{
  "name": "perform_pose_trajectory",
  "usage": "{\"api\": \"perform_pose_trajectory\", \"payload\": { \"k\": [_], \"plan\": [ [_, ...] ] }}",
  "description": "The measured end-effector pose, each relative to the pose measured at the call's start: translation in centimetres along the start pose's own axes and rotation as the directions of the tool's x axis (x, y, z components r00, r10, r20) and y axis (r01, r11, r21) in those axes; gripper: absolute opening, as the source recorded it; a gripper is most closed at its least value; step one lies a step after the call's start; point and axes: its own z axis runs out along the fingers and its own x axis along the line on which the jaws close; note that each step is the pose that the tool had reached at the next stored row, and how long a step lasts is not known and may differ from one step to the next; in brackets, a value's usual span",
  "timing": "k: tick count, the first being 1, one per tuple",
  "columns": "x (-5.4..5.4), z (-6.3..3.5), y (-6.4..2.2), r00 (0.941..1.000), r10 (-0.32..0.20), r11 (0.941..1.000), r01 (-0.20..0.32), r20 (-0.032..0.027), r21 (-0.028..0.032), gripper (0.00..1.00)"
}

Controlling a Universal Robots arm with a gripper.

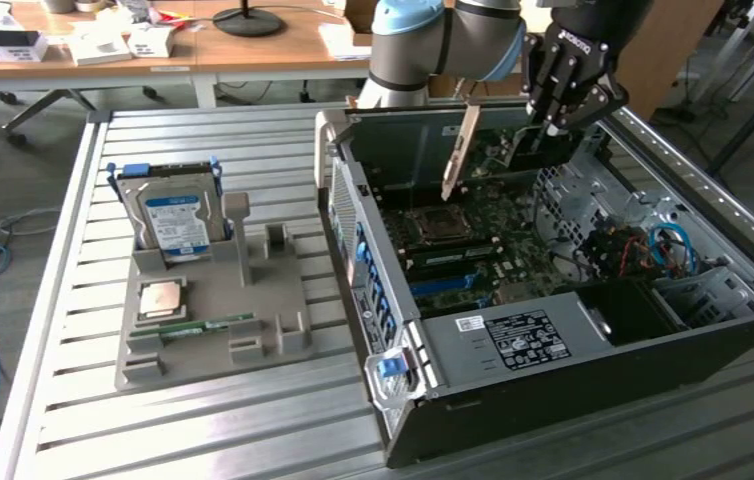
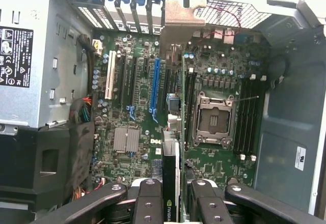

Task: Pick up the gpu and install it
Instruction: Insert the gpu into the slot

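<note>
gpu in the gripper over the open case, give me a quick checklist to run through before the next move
1. Grip: ok. The gripper is shut on the gpu, clamping its upper edge.
2. Attitude: ok. The card stands on edge over the motherboard, parallel to the blue slot.
3. Bracket end: ok. The silver bracket points toward the rear slot covers.
4. Lined up over a slot: cannot tell. The card hides what lies beneath it.
5. Seated: cannot tell. The connector edge is hidden.
6. Cables: ok. The red and black cable bundle lies off to the side, away from the card.
</note>
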Motion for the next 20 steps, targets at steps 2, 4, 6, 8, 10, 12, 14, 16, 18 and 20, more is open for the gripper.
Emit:
{"api": "perform_pose_trajectory", "payload": {
  "k": [2,4,6,8,10,12,14,16,18,20],
  "plan": [
    [0.00,0.05,0.00,1.0000,0.000,1.0000,0.000,0.0003,0.0001,0.26],
    [0.00,0.12,0.00,1.0000,0.000,1.0000,0.000,0.0004,0.0002,0.26],
    [0.00,0.21,0.00,1.0000,0.000,1.0000,0.000,0.0003,0.0002,0.26],
    [0.00,0.30,-0.01,1.0000,0.000,1.0000,0.000,0.0002,0.0001,0.26],
    [0.01,0.38,-0.01,1.0000,0.000,1.0000,0.000,0.0002,0.0001,0.26],
    [0.01,0.42,-0.01,1.0000,0.000,1.0000,0.000,0.0000,0.0000,0.26],
    [0.01,0.46,-0.01,1.0000,0.000,1.0000,0.000,0.0002,0.0001,0.26],
    [0.01,0.53,-0.01,1.0000,0.000,1.0000,0.000,0.0004,0.0001,0.26],
    [0.01,0.58,-0.01,1.0000,0.000,1.0000,0.000,0.0002,0.0001,0.26],
    [0.01,0.61,-0.02,1.0000,0.000,1.0000,0.000,0.0002,0.0001,0.26]
  ]
}}
